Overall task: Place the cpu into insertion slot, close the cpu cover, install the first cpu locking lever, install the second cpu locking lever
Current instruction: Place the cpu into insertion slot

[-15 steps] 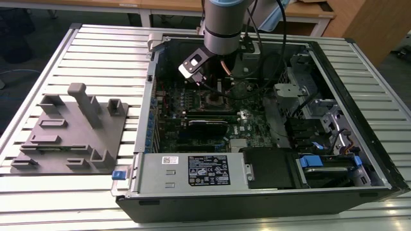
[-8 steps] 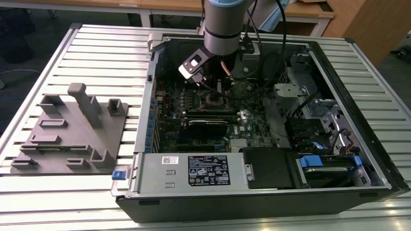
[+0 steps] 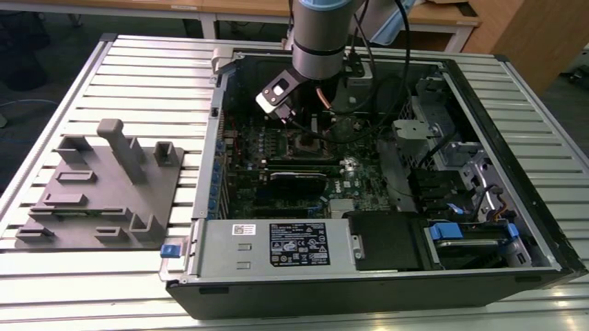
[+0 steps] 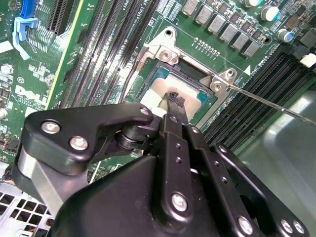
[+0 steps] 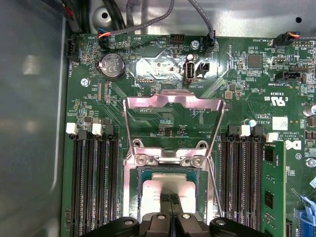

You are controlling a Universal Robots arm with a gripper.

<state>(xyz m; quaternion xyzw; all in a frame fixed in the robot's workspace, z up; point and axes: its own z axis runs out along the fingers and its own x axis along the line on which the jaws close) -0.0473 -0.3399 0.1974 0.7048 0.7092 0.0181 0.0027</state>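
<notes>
The cpu (image 5: 165, 181) lies flat in the insertion slot (image 5: 141, 174), its pale metal top (image 4: 157, 92) facing up. The cpu cover (image 5: 129, 129) stands swung open on its hinge, and the green board shows through its window. My gripper (image 5: 172, 199) is shut, its narrow tips together right over the cpu's top (image 4: 174, 98); I cannot tell whether they touch it. A thin wire locking lever (image 4: 266, 101) sticks out unlatched beside the slot (image 5: 213, 183). In the exterior view the gripper (image 3: 313, 127) hangs inside the open computer case above the slot (image 3: 308, 145).
Long black memory slots (image 5: 94, 182) flank the socket on both sides, with a green memory module (image 5: 274, 187) in one. A coin battery (image 5: 112, 65) and cables sit beyond the cover. The case wall (image 5: 29, 123) is close by. A grey fixture plate (image 3: 101, 186) lies outside the case.
</notes>
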